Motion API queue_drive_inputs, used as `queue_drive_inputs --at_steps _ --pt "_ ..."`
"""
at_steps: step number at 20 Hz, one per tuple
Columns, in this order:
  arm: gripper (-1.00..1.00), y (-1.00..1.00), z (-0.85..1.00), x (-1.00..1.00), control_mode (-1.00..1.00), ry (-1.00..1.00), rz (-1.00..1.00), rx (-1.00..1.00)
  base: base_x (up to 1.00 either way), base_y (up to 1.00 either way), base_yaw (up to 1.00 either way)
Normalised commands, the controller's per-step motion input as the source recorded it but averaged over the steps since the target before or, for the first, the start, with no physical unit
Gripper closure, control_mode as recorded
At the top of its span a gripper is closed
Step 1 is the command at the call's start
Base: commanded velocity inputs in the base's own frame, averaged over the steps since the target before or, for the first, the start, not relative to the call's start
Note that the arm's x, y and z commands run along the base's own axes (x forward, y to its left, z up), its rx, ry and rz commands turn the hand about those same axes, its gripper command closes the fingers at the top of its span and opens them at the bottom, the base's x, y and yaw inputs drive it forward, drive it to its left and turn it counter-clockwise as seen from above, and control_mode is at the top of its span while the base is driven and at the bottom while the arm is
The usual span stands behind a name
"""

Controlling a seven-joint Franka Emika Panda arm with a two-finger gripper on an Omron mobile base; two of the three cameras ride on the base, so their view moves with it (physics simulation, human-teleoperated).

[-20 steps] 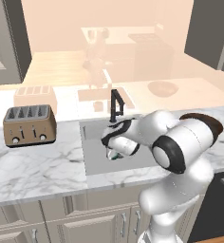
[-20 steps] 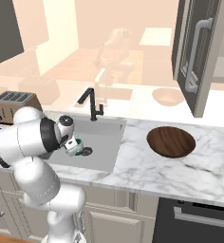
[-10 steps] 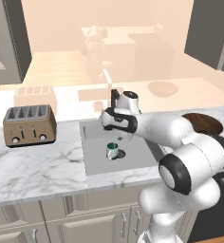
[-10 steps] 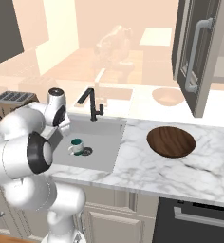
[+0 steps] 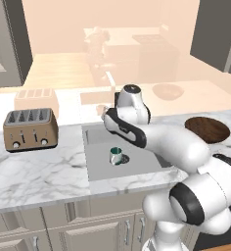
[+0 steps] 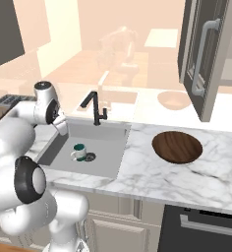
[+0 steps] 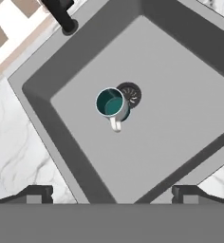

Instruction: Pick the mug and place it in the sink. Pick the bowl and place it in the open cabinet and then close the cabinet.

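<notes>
Brown toaster (image 5: 30, 128) at far left of marble counter (image 5: 39, 171). Teal mug (image 7: 112, 105) upright on sink (image 7: 180, 85) floor, touching drain, handle free. Gripper (image 7: 112, 193) above basin, released, tips spread wide, holding nothing. Faucet (image 6: 94, 109) hidden behind arm in left base view. Wooden bowl (image 6: 177, 146) right of sink. Cabinet (image 6: 202, 59) door ajar, interior not discernible.

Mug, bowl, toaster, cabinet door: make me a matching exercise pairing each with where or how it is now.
Things:
1. mug
2. bowl
3. toaster
4. cabinet door

Places or states:
A. on the counter right of the sink
B. swung open
C. upright in the basin beside the drain
D. on the counter left of the sink

Pairs: 1-C, 2-A, 3-D, 4-B
</notes>
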Motion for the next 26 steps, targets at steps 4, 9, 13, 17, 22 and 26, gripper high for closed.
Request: queue_drive_inputs --at_steps 4,9,13,17,22,26 --pt "-1.0 -0.15 0.14 -0.41 -1.0 -0.1 0.09 -0.03 0.0 0.0 0.0" --pt "-1.0 -0.09 0.18 -0.04 -1.0 -0.01 0.08 0.0 0.0 0.0 0.0" --pt "-1.0 -0.13 0.07 -0.06 -1.0 -0.01 0.07 0.0 0.0 0.0 0.0" --pt "-1.0 -0.04 0.24 -0.07 -1.0 0.01 0.06 0.0 0.0 0.0 0.0" --pt "-1.0 -0.19 0.22 -0.34 -1.0 0.07 0.11 -0.01 0.0 0.0 0.0" --pt "-1.0 -0.12 0.09 -0.5 -1.0 0.11 0.1 -0.03 0.0 0.0 0.0"
